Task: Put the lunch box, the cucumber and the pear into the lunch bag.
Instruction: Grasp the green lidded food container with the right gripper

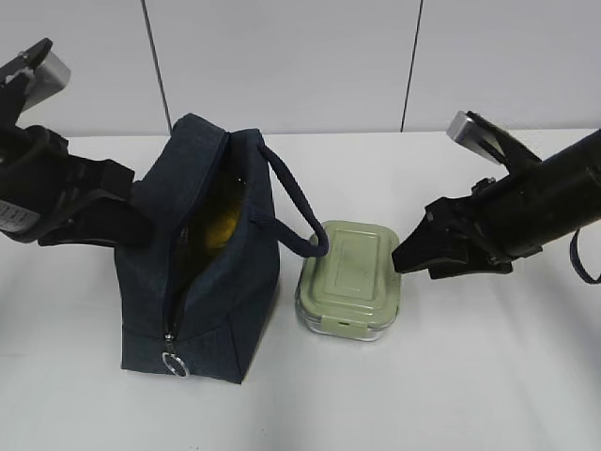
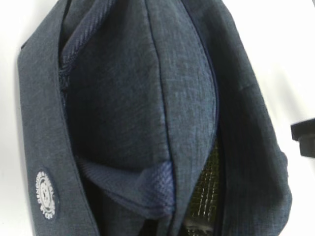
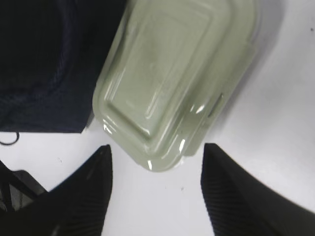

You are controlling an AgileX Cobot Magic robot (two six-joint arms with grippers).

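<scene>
The navy lunch bag [image 1: 202, 282] stands upright left of centre with its top zipper open. It fills the left wrist view [image 2: 147, 98]. Inside its mouth shows something yellow, the pear [image 1: 225, 221]. The cucumber is hidden. My left gripper [image 1: 141, 230] is pressed to the bag's left side, shut on a fold of the bag; its fingers are out of the wrist view. The sage-lidded lunch box [image 1: 349, 277] [image 3: 172, 83] sits on the table just right of the bag. My right gripper [image 1: 406, 256] [image 3: 157, 164] is open at the box's right end, with one corner of the box just ahead of its fingertips.
The bag's loop handle [image 1: 296, 211] droops toward the lunch box and its end rests by the lid. A metal ring pull [image 1: 175, 365] hangs at the bag's front bottom. White table [image 1: 451, 395] lies all round. A wall stands behind.
</scene>
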